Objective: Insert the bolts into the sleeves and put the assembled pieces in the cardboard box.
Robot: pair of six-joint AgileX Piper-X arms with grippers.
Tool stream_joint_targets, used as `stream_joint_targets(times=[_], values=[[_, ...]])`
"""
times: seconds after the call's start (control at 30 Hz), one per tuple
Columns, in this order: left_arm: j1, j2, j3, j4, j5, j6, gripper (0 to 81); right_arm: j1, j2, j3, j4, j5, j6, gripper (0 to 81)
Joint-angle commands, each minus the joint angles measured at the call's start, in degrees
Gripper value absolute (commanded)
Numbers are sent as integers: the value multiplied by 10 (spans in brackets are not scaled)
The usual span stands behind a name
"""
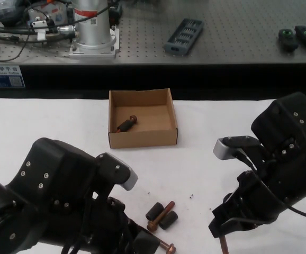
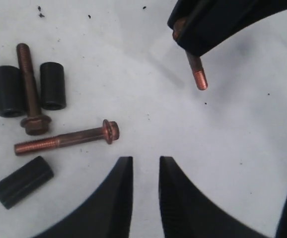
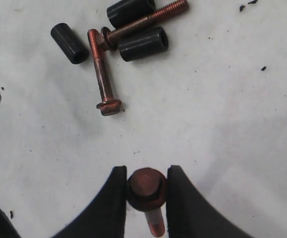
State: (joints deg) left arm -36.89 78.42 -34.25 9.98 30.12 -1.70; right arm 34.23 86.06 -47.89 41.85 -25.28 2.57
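My right gripper (image 3: 147, 173) is shut on the head of a copper bolt (image 3: 147, 187), held above the white sheet; its threaded end hangs down (image 2: 198, 74). My left gripper (image 2: 145, 196) hovers low nearby, its fingers slightly open with nothing between them. Beside it lie two loose copper bolts (image 2: 66, 139) (image 2: 29, 89) and three black sleeves (image 2: 8, 91) (image 2: 52, 85) (image 2: 22, 182), clustered between the arms (image 1: 161, 214). The cardboard box (image 1: 142, 138) stands farther back in the middle, with one assembled bolt and sleeve (image 1: 126, 125) inside.
The white sheet (image 1: 206, 169) covers the bench between box and arms. Behind it runs a perforated metal table with a metal post (image 1: 92, 26), cables, a dark grey rack (image 1: 183, 35) and two small black parts (image 1: 297, 38).
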Motion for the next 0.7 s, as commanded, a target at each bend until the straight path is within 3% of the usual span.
stream_joint_targets(times=[0.0,0.17,0.3,0.33,0.67], values=[[1,-5,-4,-3,-30,92,150,-2,0,-1,-6,-12,2,106],[1,6,-4,0,-59,190,185,-2,0,-1,-6,-32,2,106],[1,36,-11,21,-64,230,358,-2,-7,-1,-6,-40,2,106],[1,42,-14,24,-72,235,369,-2,-10,-1,-6,-40,2,106],[1,100,-73,46,-126,338,323,-2,-71,-1,-6,-40,4,106]])
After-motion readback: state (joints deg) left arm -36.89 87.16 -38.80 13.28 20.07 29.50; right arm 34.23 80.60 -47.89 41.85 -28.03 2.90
